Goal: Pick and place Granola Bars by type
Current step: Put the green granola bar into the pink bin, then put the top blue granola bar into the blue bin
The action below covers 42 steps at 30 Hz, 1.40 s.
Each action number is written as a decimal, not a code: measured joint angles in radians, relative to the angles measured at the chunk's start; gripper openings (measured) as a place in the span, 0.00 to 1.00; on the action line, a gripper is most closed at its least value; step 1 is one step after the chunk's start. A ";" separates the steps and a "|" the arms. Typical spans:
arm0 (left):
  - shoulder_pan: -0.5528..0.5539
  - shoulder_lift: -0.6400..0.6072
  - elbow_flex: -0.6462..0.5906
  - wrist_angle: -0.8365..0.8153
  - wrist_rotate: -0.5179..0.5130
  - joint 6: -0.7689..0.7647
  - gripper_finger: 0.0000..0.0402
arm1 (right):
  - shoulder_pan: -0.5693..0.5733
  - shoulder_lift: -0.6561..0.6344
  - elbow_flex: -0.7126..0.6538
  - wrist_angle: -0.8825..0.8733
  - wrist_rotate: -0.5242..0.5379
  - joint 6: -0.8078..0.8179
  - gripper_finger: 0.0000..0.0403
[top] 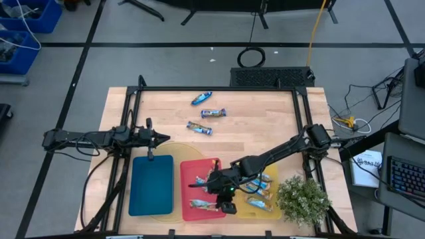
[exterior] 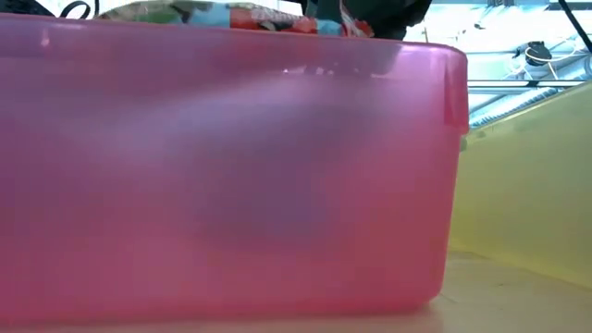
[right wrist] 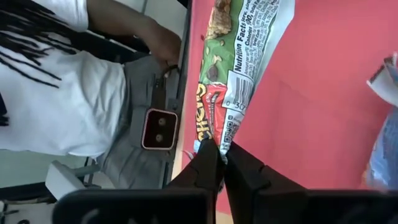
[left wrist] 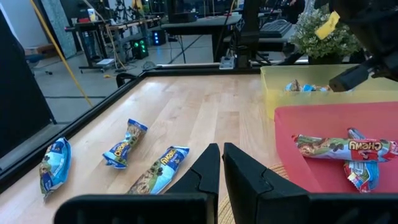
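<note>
My right gripper (top: pixel 203 180) reaches from the table's right over the red tray (top: pixel 189 166) and is shut on a granola bar (right wrist: pixel 239 68) in a red, green and silver wrapper. The low view shows that wrapper (exterior: pixel 222 15) just above the red tray's rim (exterior: pixel 231 46). Two other bars lie in the red tray, and a few bars (top: pixel 260 204) lie in the yellow tray (top: pixel 272 214). Three blue bars (top: pixel 201 98), (top: pixel 213 113), (top: pixel 199 128) lie flat on the wood farther back. My left gripper (top: pixel 151 138) waits shut at the blue tray's (top: pixel 151 186) far edge. My right gripper pinches the bar by the crimped end of its wrapper (right wrist: pixel 210 142) between its two fingers. The fingers lie along the bar, which stretches away from them over the red tray floor (right wrist: pixel 323 93). Whether the bar's far end rests on the tray, I cannot tell.
A potted plant (top: pixel 302 199) stands at the table's near right corner beside the yellow tray. A black frame (top: pixel 219 88) borders the table. A person (right wrist: pixel 68 87) stands close beyond the table edge in the right wrist view. Bare wood (top: pixel 265 119) lies at far right.
</note>
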 joint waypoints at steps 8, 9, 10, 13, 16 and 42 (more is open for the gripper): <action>0.000 0.000 0.000 0.000 0.000 0.000 0.08 | 0.000 0.000 0.000 0.005 0.000 0.010 0.05; 0.000 0.000 0.000 0.000 0.000 0.000 0.08 | 0.000 0.000 0.000 0.005 0.000 0.010 0.06; 0.000 0.000 0.000 0.000 0.000 0.000 0.08 | 0.000 -0.001 0.000 0.005 0.000 0.009 0.08; 0.000 0.000 0.000 0.000 0.000 0.000 0.08 | 0.000 -0.001 0.000 0.005 0.000 0.009 0.14; 0.000 0.000 0.000 0.000 0.000 0.000 0.08 | 0.000 -0.001 0.000 0.005 -0.001 0.009 0.23; 0.000 0.000 0.000 0.000 0.000 0.000 0.08 | 0.008 -0.783 -0.606 0.238 0.769 -0.407 0.36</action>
